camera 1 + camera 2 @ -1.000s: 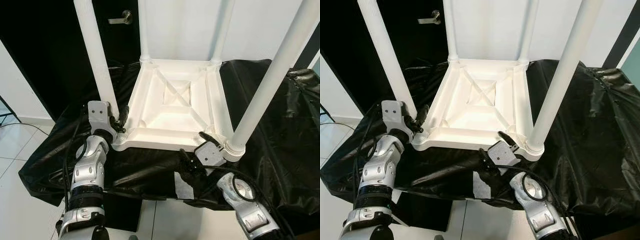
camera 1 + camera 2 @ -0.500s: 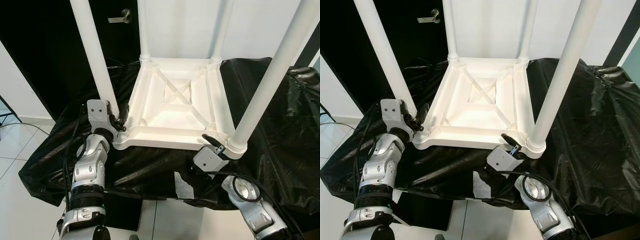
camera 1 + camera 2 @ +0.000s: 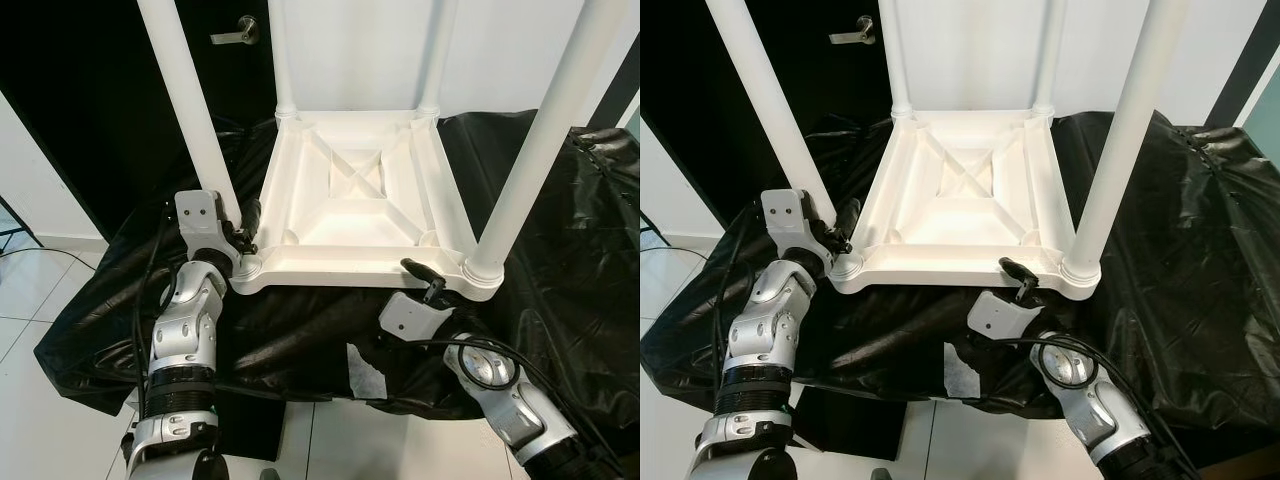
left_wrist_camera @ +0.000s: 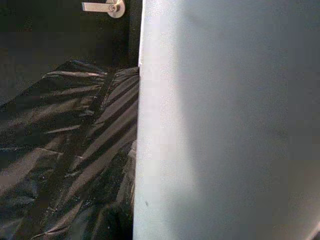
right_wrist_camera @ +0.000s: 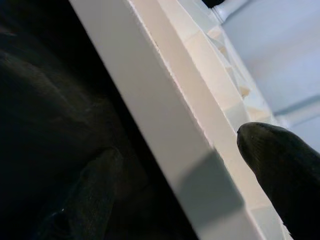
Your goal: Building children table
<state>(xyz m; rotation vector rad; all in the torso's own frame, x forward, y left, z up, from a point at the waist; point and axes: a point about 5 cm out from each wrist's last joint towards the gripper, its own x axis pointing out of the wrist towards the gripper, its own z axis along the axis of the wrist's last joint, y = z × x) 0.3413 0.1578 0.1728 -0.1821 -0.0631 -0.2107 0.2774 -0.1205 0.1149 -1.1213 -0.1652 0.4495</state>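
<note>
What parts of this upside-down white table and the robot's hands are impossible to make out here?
- Tops of the four legs, such as the near right leg: cut off by the upper edge in both eye views.
- Left hand: its fingers sit on either side of the near left leg, but their grip is unclear.
- Left wrist view: the leg is a blurred white mass.
- What lies beneath the black sheet is covered.
</note>
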